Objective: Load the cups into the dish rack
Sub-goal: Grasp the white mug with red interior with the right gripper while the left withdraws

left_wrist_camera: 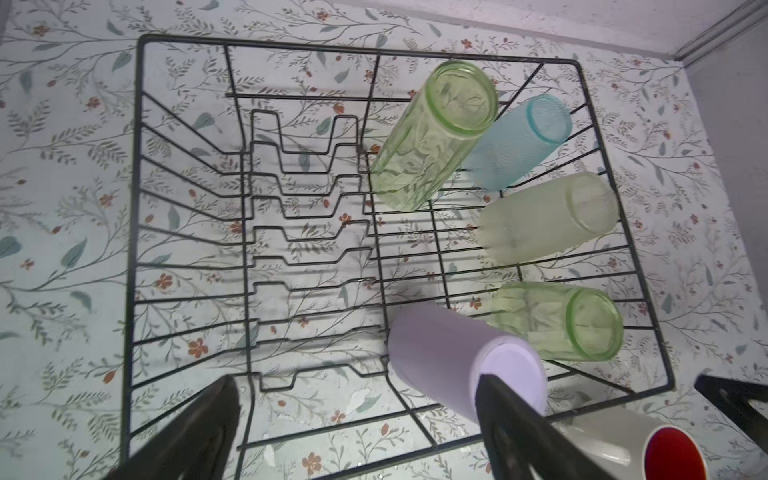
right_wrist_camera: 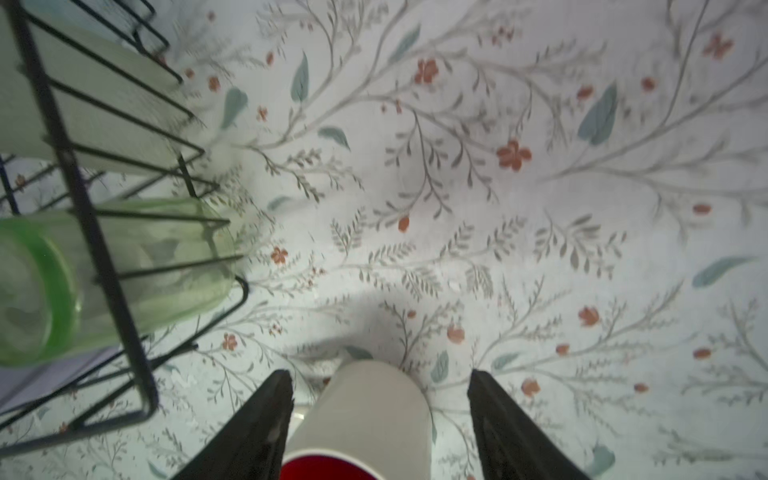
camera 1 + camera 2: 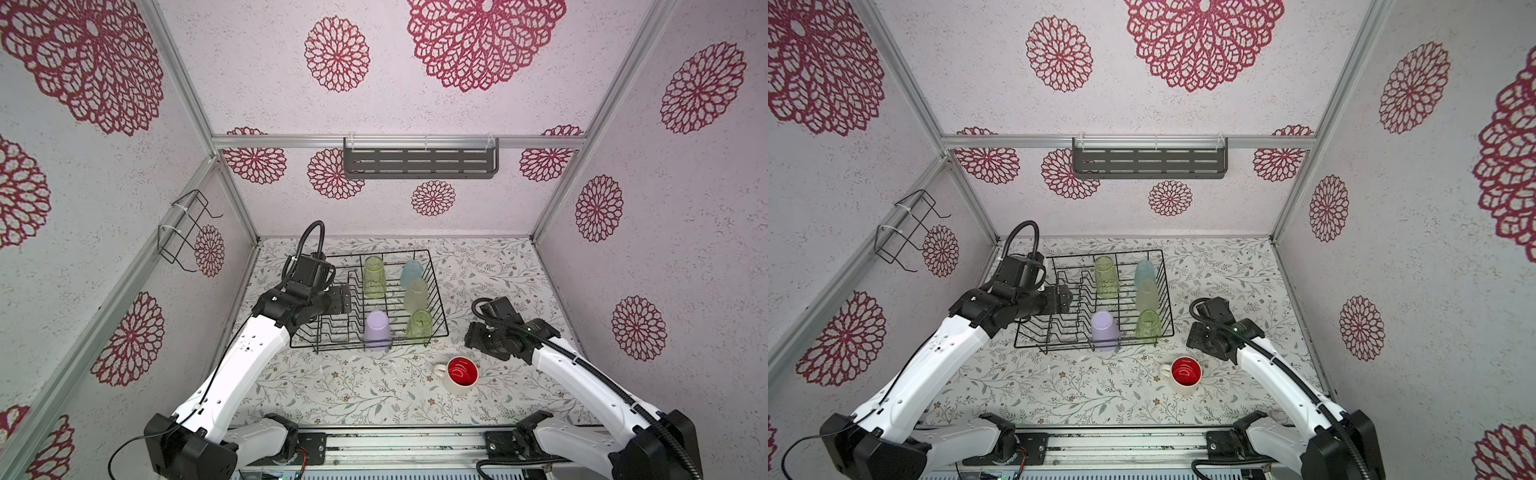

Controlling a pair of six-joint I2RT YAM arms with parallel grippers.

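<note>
Pale walls [image 3: 249,83] with red flower medallions enclose a leaf-printed tabletop [image 3: 353,395]. A black wire holder [image 3: 185,232] hangs on the left wall, and a grey slotted shelf [image 3: 419,164] is on the back wall.

The left gripper [image 3: 347,298] hovers over the rack's plate dividers, jaws wide apart with nothing between them. In the left wrist view its fingers [image 1: 199,432] frame bare wire and part of the lilac tumbler below.

The rack [image 3: 336,328] sits at the tabletop's rear left. Five cups stand bottoms up in its right half. The lilac tumbler [image 3: 377,330] is at the front edge beside the dividers, with the rear green glass [image 3: 374,276] behind it. Along the right side, back to front, are the blue cup [image 3: 411,272], the frosted tumbler [image 3: 415,296] and the front green glass [image 3: 419,325].

The mug [image 3: 461,374] stands upright on the tabletop outside the rack, near its front right corner, red inside showing and handle pointing left.

The right gripper [image 2: 378,376] is low beside the mug, jaws apart. In the right wrist view the mug's cream wall lies between them, and a strip of tabletop separates it from one finger [image 2: 498,424], so it is not clamped.
</note>
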